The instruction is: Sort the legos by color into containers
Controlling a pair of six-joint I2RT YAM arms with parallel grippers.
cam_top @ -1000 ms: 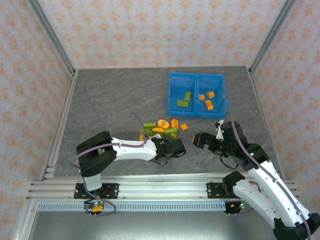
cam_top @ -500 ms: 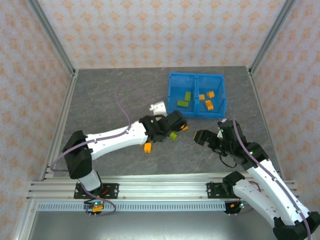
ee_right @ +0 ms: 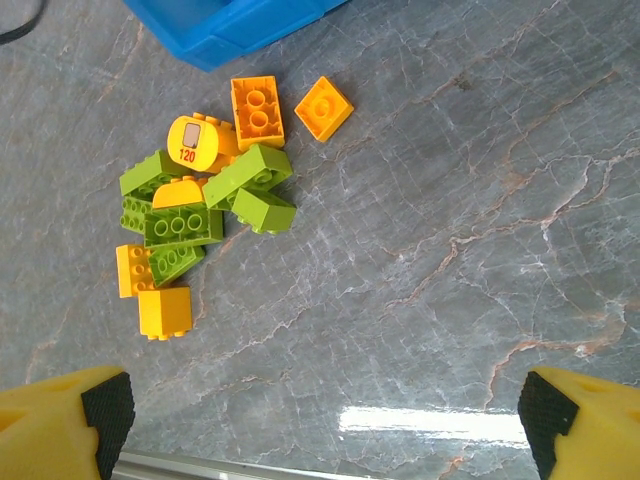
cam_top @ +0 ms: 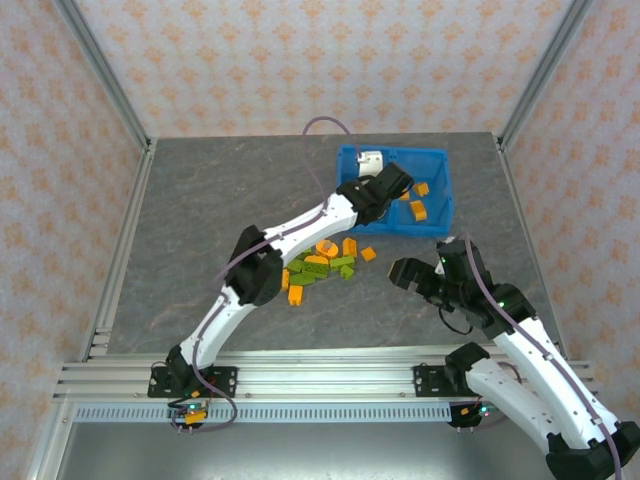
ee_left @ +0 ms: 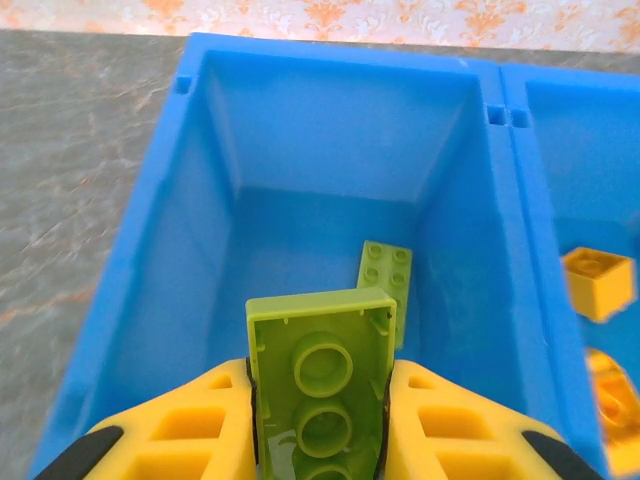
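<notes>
Presently, we find the left gripper (ee_left: 320, 405) clamped on a green brick (ee_left: 322, 340) above the bin's (ee_left: 330, 50) left compartment (ee_left: 300, 230), where a second green brick (ee_left: 385, 285) lies. We advise releasing low, clear of the divider (ee_left: 500, 200). A second ago this arm worked the pile (cam_top: 325, 262). The right gripper (cam_top: 404, 274) remains wide open, empty.

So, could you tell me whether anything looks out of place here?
Nothing stands out: the blue bin's left compartment holds a green brick, its right compartment orange bricks; the unsorted pile sits on the table.
</notes>
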